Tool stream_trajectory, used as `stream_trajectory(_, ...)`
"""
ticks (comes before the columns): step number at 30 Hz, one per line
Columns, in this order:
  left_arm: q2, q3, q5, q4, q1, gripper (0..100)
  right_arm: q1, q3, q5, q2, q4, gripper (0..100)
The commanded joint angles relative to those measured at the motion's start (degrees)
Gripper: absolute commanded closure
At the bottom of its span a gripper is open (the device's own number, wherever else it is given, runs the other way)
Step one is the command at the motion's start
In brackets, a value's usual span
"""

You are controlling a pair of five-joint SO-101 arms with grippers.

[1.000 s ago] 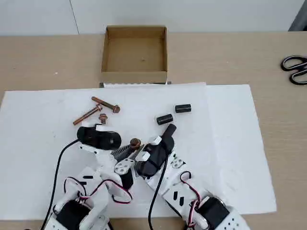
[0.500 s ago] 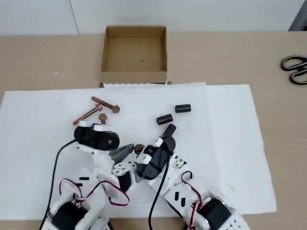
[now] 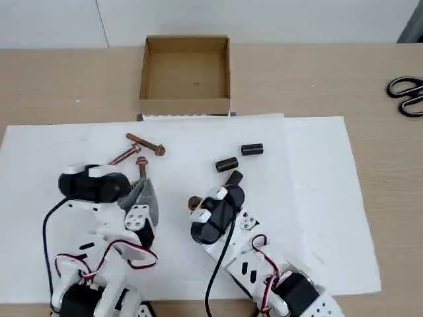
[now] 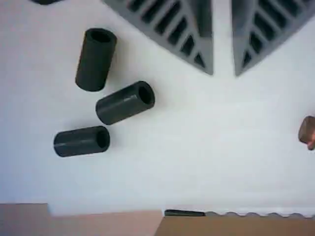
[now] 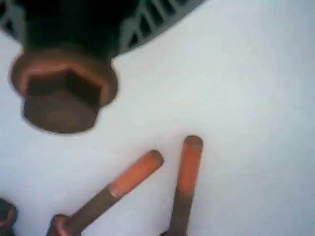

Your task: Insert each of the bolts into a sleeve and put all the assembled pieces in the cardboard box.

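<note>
Pale wooden table (image 3: 66, 79) carries a white paper sheet (image 3: 317, 198), and all the parts lie on that sheet, outside the cardboard box (image 3: 187, 105).

One clamped bolt (image 3: 194, 203) sits in the right pincer (image 3: 196, 206), on the arms' side of the box and well apart from its front wall. The right wrist view shows its copper hexagonal flanged head (image 5: 61, 93) facing the camera, with the pincer closed on a dark mass behind the head. Whether that mass is a sleeve cannot be told.

Three loose bolts (image 3: 145, 144) (image 3: 123, 156) (image 3: 141, 164) lie close together nearer the box, below its front left corner. Two of their shanks (image 5: 133, 177) (image 5: 187, 172) show past the clamped bolt.

Three black sleeves (image 3: 252, 150) (image 3: 227, 164) (image 3: 234, 177) lie below the box's front right corner, the last just beside the right arm. The left wrist view shows them on their sides (image 4: 96, 59) (image 4: 125, 102) (image 4: 81, 141), near one another but apart.

The left pincer (image 3: 141, 185) hangs just behind the loose bolts as seen from the box. Its grey ribbed fingers (image 4: 187, 34) stand apart with nothing between them.

Black-handled scissors (image 3: 406, 96) lie on bare table far to the right of the box.
</note>
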Motion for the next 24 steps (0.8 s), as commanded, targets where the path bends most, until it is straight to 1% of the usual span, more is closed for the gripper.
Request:
stream_trajectory(1,-0.5,2.4,-0.6,-1.4,-3.5,100,4.5,-2.0,0.4,-0.7,-1.7,99.5)
stream_trajectory(4,-0.5,7.5,-1.6,-1.4,-5.9,100,9.2,-3.3,0.0,-0.7,-1.7,99.5)
stream_trajectory(6,-0.5,11.1,-4.1,-2.5,-7.4,100,13.1,-3.9,-2.5,-0.2,-1.6,99.5)
stream_trajectory(8,-0.5,14.7,-7.6,-4.8,-9.8,100,17.1,-4.8,-5.5,-0.1,-1.2,99.5)
stream_trajectory(11,-0.5,19.1,-13.1,-10.7,-13.1,100,20.7,-9.7,-8.4,0.0,2.9,99.5)
stream_trajectory(14,-0.5,21.7,-16.6,-14.2,-14.8,100,22.1,-14.3,-10.0,0.0,5.2,99.5)
stream_trajectory(18,-0.5,21.8,-17.0,-14.8,-14.7,100,22.1,-20.0,-10.3,1.9,5.2,99.5)
stream_trajectory(21,-0.5,21.8,-16.9,-14.8,-14.7,99,22.1,-26.1,-10.5,8.5,5.1,99.5)
stream_trajectory(24,-0.5,21.8,-16.9,-14.8,-14.7,99,22.1,-34.1,-13.5,18.6,5.1,99.5)
